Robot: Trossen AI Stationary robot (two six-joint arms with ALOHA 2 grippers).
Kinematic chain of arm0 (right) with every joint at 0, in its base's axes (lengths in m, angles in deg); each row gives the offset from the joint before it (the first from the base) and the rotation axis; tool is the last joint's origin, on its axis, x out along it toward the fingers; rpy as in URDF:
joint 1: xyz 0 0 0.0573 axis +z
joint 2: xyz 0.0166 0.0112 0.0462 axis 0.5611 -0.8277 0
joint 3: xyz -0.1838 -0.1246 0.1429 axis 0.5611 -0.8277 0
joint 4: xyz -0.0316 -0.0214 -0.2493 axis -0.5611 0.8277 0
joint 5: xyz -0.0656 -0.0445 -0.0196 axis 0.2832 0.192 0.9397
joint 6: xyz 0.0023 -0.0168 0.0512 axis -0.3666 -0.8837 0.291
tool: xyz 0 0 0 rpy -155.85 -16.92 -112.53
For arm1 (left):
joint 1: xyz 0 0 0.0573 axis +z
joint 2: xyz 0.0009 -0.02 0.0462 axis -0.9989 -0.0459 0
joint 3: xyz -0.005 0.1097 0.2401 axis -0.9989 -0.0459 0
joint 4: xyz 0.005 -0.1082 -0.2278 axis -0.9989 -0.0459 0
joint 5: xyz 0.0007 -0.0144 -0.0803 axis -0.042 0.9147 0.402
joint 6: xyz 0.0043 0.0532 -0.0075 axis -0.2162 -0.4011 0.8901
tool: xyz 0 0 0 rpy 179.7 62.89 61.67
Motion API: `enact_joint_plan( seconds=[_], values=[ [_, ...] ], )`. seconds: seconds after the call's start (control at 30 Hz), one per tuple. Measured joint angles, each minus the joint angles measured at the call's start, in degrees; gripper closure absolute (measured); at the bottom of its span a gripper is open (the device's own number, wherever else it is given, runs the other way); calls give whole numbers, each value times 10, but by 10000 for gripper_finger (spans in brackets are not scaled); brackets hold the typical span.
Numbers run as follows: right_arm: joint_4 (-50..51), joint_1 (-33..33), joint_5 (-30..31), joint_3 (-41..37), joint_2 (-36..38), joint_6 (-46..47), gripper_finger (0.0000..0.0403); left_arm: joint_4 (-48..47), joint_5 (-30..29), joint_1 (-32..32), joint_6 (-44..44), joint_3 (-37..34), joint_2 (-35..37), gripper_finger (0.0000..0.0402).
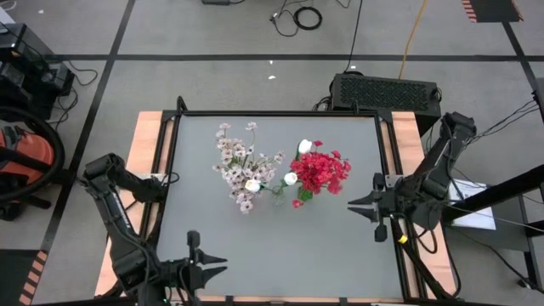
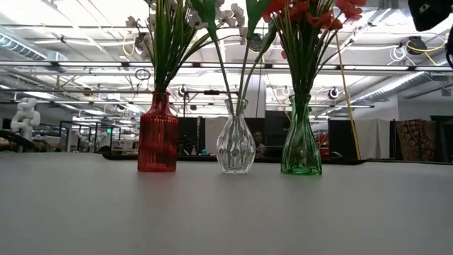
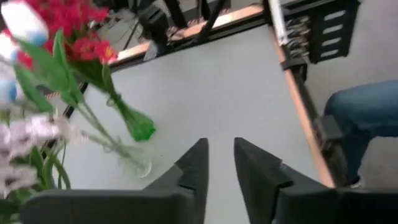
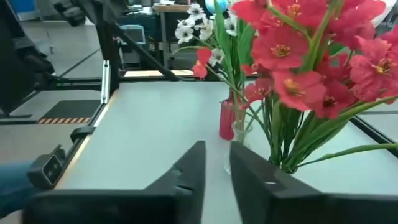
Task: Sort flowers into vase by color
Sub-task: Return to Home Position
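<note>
From above, the grey counter (image 1: 255, 246) holds pinkish-white flowers (image 1: 238, 161), white buds (image 1: 291, 178) and red flowers (image 1: 321, 170) at its middle. The left gripper (image 1: 217, 263) is near the front edge and the right gripper (image 1: 353, 204) by the right edge.

The low view shows a red vase (image 2: 157, 134), clear vase (image 2: 236, 145) and green vase (image 2: 301, 142) in a row. Their blooms are cut off above, with a lit hall behind.

In both wrist views the fingers are narrowly parted and empty.

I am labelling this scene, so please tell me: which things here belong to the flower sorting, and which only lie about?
Job: red flowers in green vase; pinkish-white flowers in red vase; white buds in clear vase; left gripper, right gripper, at table edges.
Lying about: black box, orange vacuum, floor cables, person's leg.
</note>
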Motion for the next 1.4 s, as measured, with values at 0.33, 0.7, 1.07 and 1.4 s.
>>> enact_joint_plan(
  seconds=[0.33,0.7,1.07,1.4],
  values=[
    [-169,-27,-61,-109,-3,-33,401,72,-64,9,132,-157,27,396],
    [-509,-159,-260,-283,-6,-145,402,695,158,84,-141,-423,41,399],
    [-476,-229,-394,-297,8,-132,403,930,408,180,-261,-601,136,400],
    [-407,-278,-395,-297,52,-136,403,949,347,198,-268,-785,385,400]
  ],
)
